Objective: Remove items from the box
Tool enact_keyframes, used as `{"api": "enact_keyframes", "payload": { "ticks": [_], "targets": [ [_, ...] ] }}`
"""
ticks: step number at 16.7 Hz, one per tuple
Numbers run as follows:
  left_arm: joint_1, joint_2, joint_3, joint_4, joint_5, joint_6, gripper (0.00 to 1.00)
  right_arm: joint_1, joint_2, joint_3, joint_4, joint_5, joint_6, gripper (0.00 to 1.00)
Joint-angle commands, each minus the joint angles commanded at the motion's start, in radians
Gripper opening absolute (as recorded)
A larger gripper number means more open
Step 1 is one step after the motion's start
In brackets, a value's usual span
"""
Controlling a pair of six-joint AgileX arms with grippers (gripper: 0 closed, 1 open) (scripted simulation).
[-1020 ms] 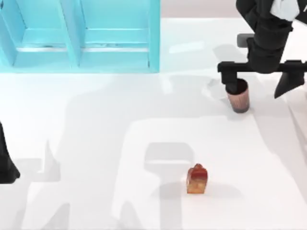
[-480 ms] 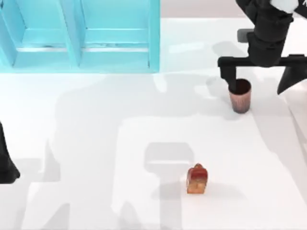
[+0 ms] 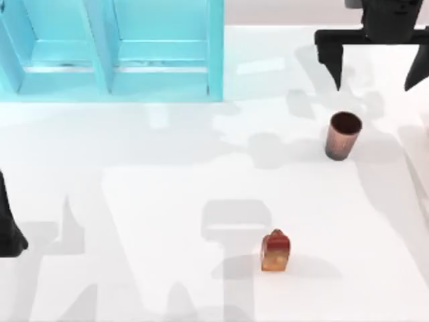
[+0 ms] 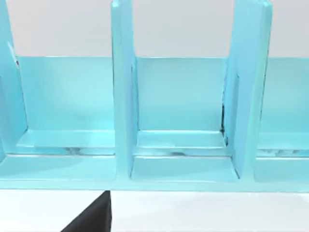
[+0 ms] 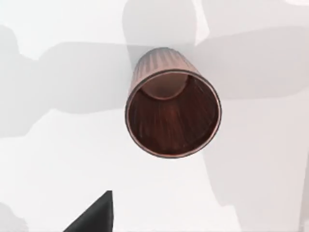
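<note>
A copper-brown cup point(image 3: 343, 135) stands upright on the white table at the right, its dark inside facing up; the right wrist view looks down into the cup point(image 5: 172, 116). Above and behind it my right gripper point(image 3: 377, 62) hangs open, fingers spread wide and holding nothing. An orange-red gable-topped carton block point(image 3: 275, 251) with a tan lower part stands on the table near the front centre. The light blue box point(image 3: 110, 50) with several compartments sits at the back left; the left wrist view faces the box point(image 4: 181, 121) and its compartments look bare. My left arm point(image 3: 9, 228) is parked at the left edge.
White table surface point(image 3: 167, 201) stretches between the box and the two items. The box's upright dividers point(image 4: 123, 92) rise tall at the back left.
My right gripper has let go of the cup and risen away toward the back, leaving the cup standing on the table. The carton block and left arm have not moved.
</note>
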State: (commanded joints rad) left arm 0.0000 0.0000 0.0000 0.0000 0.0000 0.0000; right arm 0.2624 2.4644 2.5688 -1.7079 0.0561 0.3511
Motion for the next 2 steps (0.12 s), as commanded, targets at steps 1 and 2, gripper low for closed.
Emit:
{"api": "enact_keyframes", "payload": {
  "ticks": [1,2],
  "targets": [
    [0.0,0.0,0.0,0.0,0.0,0.0,1.0,-0.001,0.002,0.014,-0.013,0.0,-0.001,1.0],
    [0.0,0.0,0.0,0.0,0.0,0.0,1.0,-0.001,0.002,0.017,-0.017,0.0,-0.001,1.0]
  ]
}}
